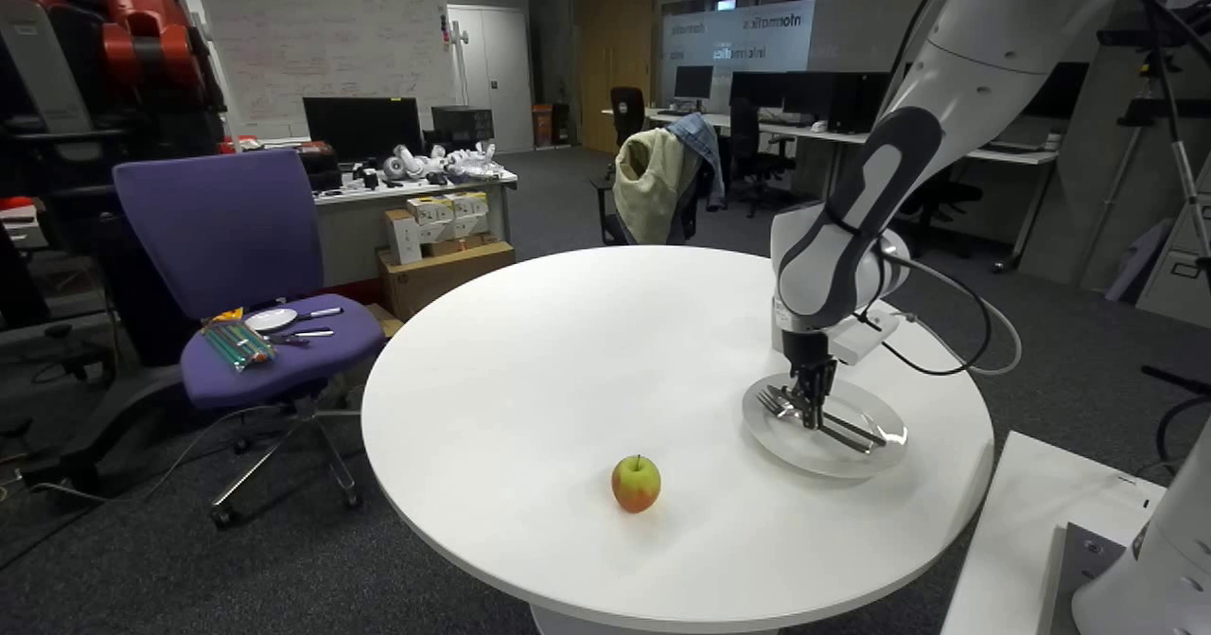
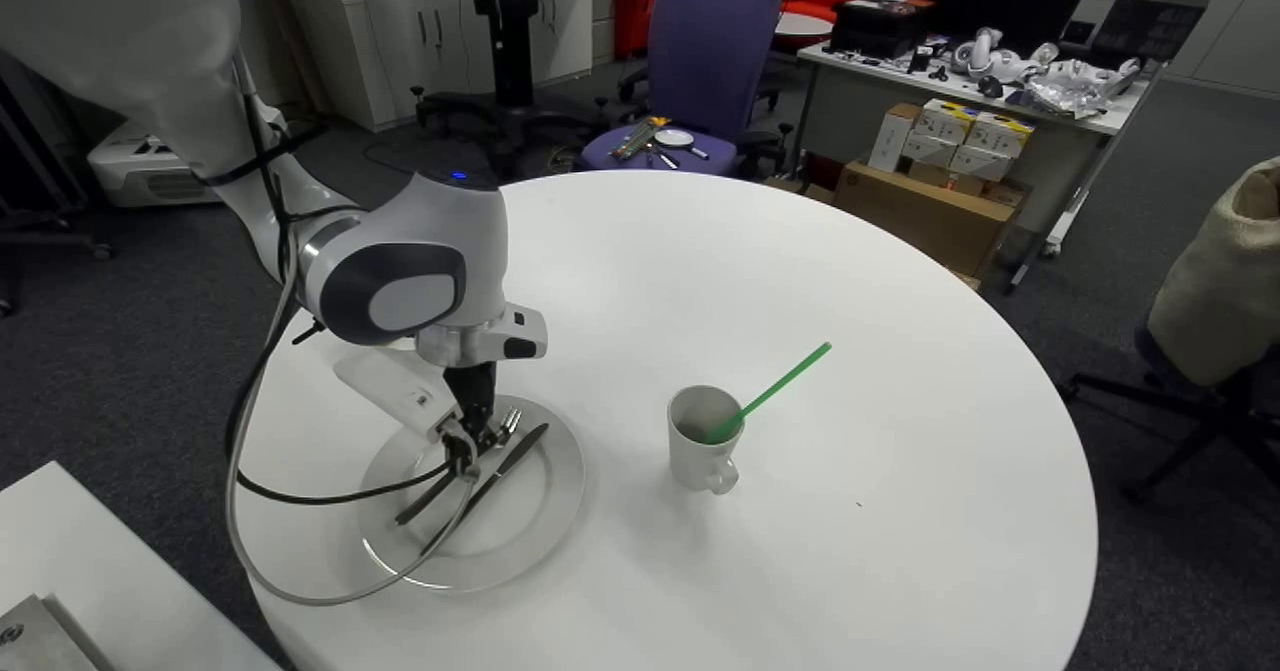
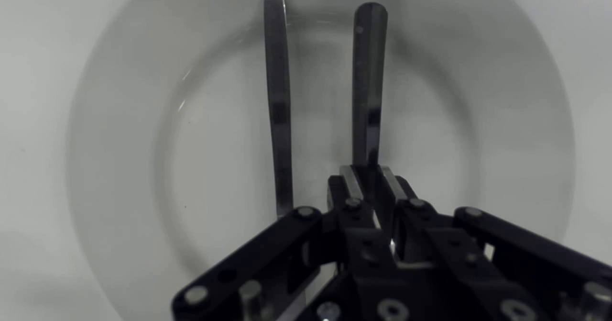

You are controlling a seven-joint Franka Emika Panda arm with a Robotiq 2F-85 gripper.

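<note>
Counted on one round worktop [image 2: 880, 551], six things in view: one plate [image 3: 521, 134], one fork [image 2: 508, 427], one knife [image 2: 518, 453], one apple [image 1: 636, 485], one mug [image 2: 695, 466] and one green straw [image 2: 785, 381]. Counted at the end of one robot arm [image 1: 979, 58]: one pincer [image 3: 371, 175] with two fingers [image 3: 351, 182]. Counted beyond the worktop: one purple chair [image 1: 222, 228].

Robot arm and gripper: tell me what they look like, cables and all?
The arm is white to light grey, with rounded segments and dark rounded panels. A black cable and a pale grey cable loop off it; a small blue light shows. The gripper is black, with slim jointed bars and silvery round pins.
</note>
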